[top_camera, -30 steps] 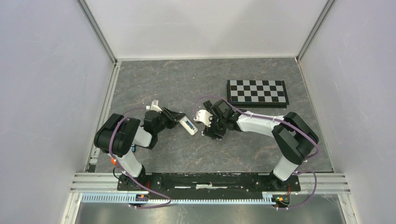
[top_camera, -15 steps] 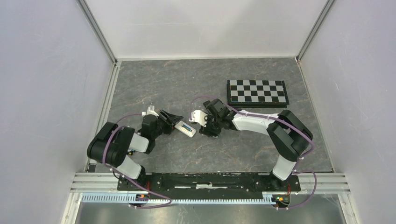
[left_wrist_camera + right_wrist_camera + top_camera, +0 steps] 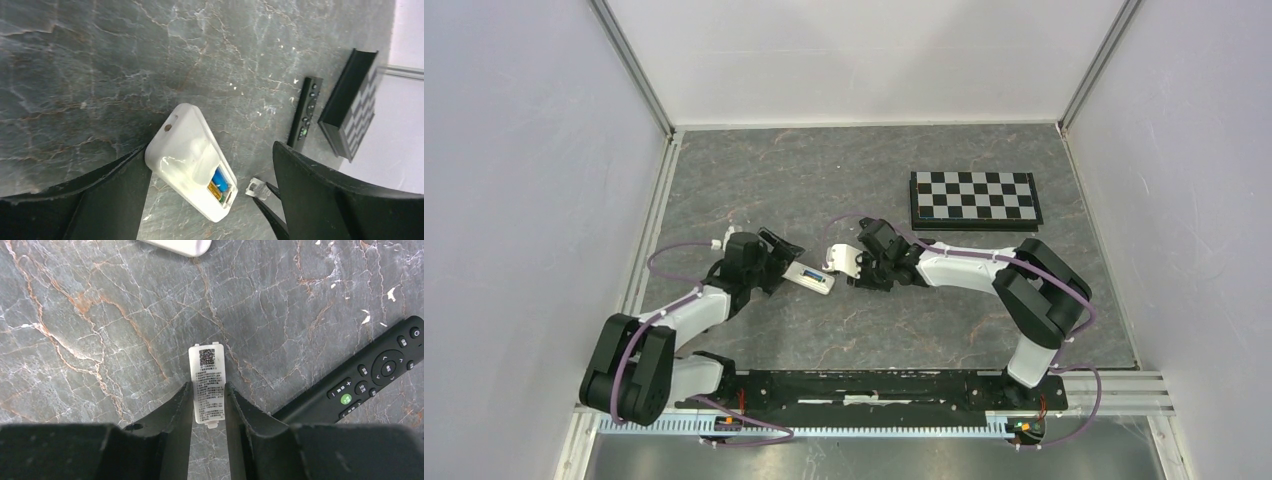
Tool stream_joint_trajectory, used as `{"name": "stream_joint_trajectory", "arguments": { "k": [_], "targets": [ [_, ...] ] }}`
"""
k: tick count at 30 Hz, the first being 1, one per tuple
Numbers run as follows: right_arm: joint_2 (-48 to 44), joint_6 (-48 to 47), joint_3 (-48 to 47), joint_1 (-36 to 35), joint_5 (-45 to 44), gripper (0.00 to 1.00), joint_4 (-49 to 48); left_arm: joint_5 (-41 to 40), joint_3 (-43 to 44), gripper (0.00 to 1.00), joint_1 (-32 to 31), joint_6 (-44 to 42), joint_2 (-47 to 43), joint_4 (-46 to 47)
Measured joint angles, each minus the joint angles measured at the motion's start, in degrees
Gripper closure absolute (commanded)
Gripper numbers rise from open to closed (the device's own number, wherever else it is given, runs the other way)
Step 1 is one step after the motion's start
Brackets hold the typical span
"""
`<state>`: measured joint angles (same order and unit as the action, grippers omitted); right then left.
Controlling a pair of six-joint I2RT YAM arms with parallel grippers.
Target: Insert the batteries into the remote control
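Within the right gripper (image 3: 207, 392) — cover (image 3: 207, 365); left wrist shows batteries (image 3: 218, 181) seated

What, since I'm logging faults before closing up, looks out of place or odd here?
Only the white remote: it lies open, blue and gold batteries exposed, its battery cover off and pinched in the right gripper. Nothing looks damaged.

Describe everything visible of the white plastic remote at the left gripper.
The glossy white plastic remote lies bay-side up on the grey marble table. A small hole marks one end; the uncovered bay shows a blue battery and a gold battery. One finger of the open left gripper touches its side; the other stands apart.
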<state>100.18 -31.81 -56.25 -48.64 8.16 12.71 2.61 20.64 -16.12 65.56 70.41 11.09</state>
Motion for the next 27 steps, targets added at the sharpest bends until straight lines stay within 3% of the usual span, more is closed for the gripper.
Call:
{"name": "stream_joint_trajectory", "arguments": {
  "k": [10, 12, 15, 18, 27],
  "targets": [
    [-0.37, 0.98, 0.83, 0.00, -0.13, 0.68, -1.42, -2.54, 3.80, 0.05, 0.02, -4.79, -5.88, -17.73],
    [-0.44, 1.27, 0.90, 0.04, 0.17, 0.61, -1.53, -2.36, 3.82, 0.05, 0.02, -6.23, -7.96, -19.50],
    [-0.46, 2.45, 0.87, 0.28, 0.39, 0.41, -1.46, -1.01, 3.82, 0.05, 0.02, -8.11, -10.14, -20.28],
    [-0.11, 3.50, -0.48, 0.83, -0.20, 0.34, 0.26, 1.01, 3.85, 0.05, 0.02, -9.77, -11.50, -19.85],
    [3.06, 4.68, -6.08, 2.67, 1.05, 0.45, 8.17, 5.73, 5.20, 0.05, 0.02, -12.81, -10.51, -18.53]
  ]
}}
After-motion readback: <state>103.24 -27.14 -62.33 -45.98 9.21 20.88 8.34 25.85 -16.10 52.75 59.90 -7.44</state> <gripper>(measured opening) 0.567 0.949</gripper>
